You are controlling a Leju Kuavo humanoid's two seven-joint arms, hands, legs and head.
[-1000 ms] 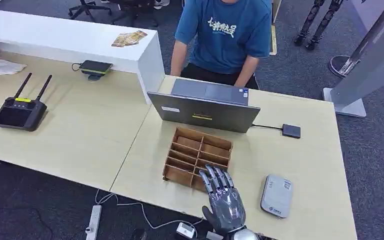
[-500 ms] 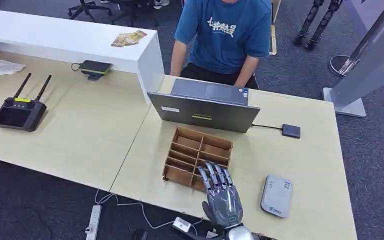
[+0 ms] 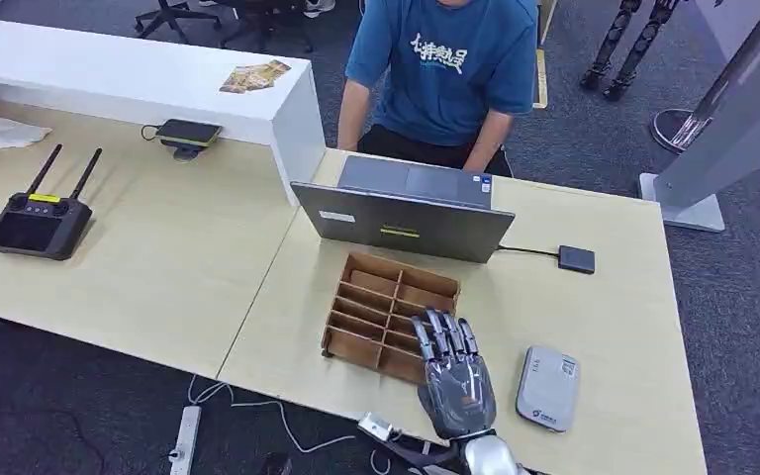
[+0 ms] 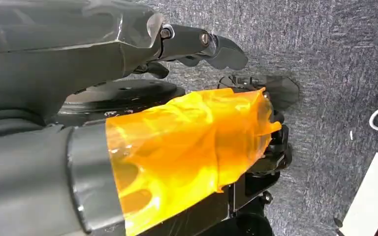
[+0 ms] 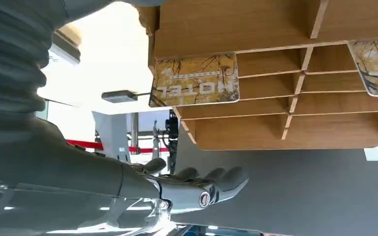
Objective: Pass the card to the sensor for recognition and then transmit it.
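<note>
My right hand (image 3: 458, 381) has slid toward three o'clock above the wooden organizer (image 3: 392, 312), fingers spread, empty; the hotel cards remain unpicked, so grasping comes next.

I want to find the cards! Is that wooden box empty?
Not empty. The right wrist view shows two hotel cards standing in the wooden box.
</note>
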